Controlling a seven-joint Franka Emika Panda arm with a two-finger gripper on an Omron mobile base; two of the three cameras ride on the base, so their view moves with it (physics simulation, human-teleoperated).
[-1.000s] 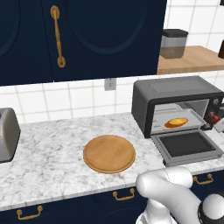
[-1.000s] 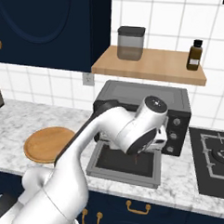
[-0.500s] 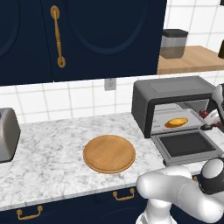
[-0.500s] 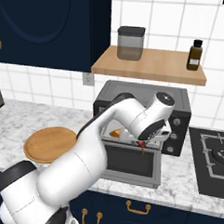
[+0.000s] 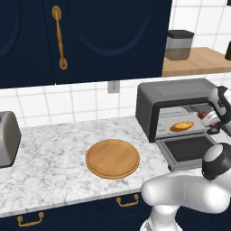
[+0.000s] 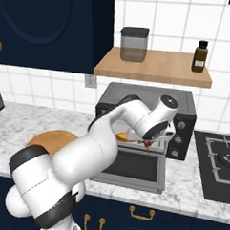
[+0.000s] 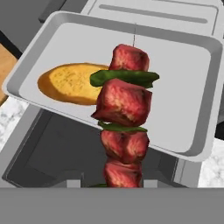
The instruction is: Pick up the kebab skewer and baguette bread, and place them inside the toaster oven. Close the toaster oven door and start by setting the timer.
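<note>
The toaster oven (image 5: 173, 104) (image 6: 181, 121) stands open, its door (image 5: 187, 150) (image 6: 133, 169) (image 7: 57, 146) lying flat. The baguette bread (image 5: 182, 126) (image 6: 120, 136) (image 7: 72, 83) lies on the oven's pulled-out grey tray (image 7: 194, 83). My gripper (image 5: 213, 122) (image 6: 150, 139) is at the oven mouth, shut on the kebab skewer (image 5: 204, 115) (image 6: 148, 144) (image 7: 124, 118). In the hand view the skewer, with red meat chunks and green pieces, reaches over the tray beside the bread. Whether it touches the tray I cannot tell.
A round wooden plate (image 5: 113, 159) (image 6: 41, 138) lies on the marble counter, left of the oven. A silver slot toaster (image 5: 6, 137) stands at the far left. A jar (image 6: 134, 44) and a bottle (image 6: 200, 57) sit on the shelf above. A stove (image 6: 219, 163) lies to the right.
The arm has moved further in from just above the open oven door, carrying the skewer above the tray.
</note>
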